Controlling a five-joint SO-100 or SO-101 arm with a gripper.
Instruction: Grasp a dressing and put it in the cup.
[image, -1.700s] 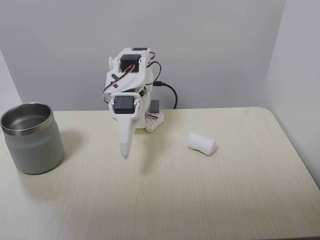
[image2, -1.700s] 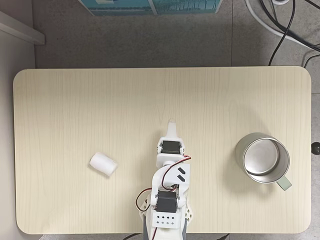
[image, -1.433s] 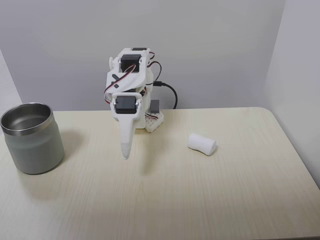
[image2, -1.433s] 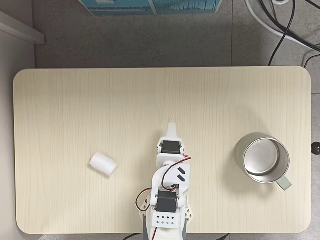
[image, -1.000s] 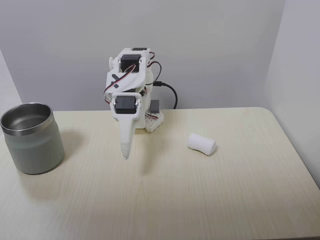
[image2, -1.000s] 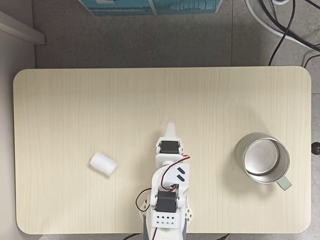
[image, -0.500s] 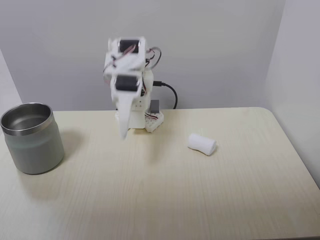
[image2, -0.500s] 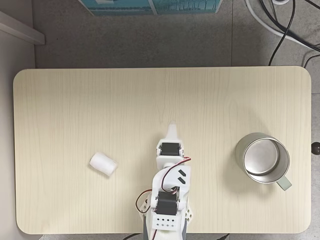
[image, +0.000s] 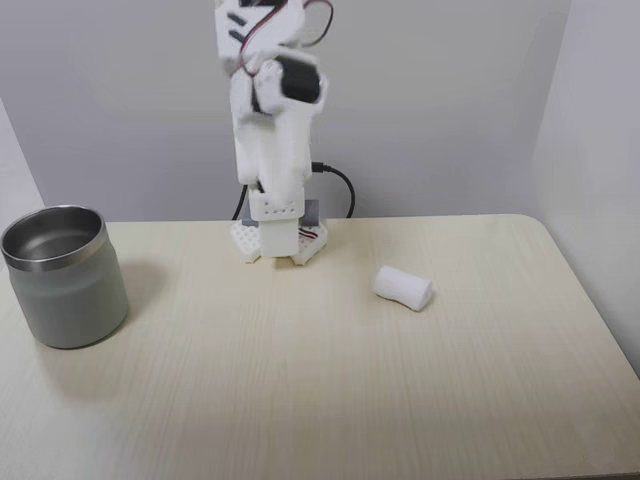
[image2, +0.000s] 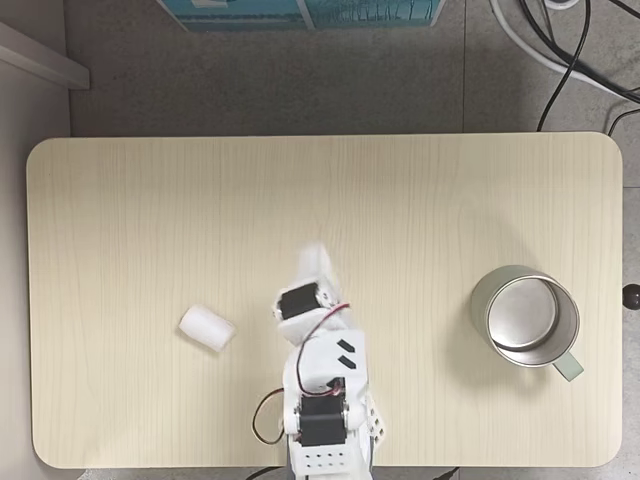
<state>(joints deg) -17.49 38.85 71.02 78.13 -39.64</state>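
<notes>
One dressing (image: 403, 288) lies on its side on the table (image: 330, 400), right of centre in a fixed view; from above it sits at lower left (image2: 207, 328), apart from everything else; one cup (image: 64, 276) stands upright at the left edge, seen from above at the right (image2: 524, 315), its steel inside bare; one arm (image: 270, 130) rises tall at upper centre; its gripper (image2: 312, 262) is a blur near the frame's middle, so whether the jaws are wide or narrow I cannot tell.
</notes>
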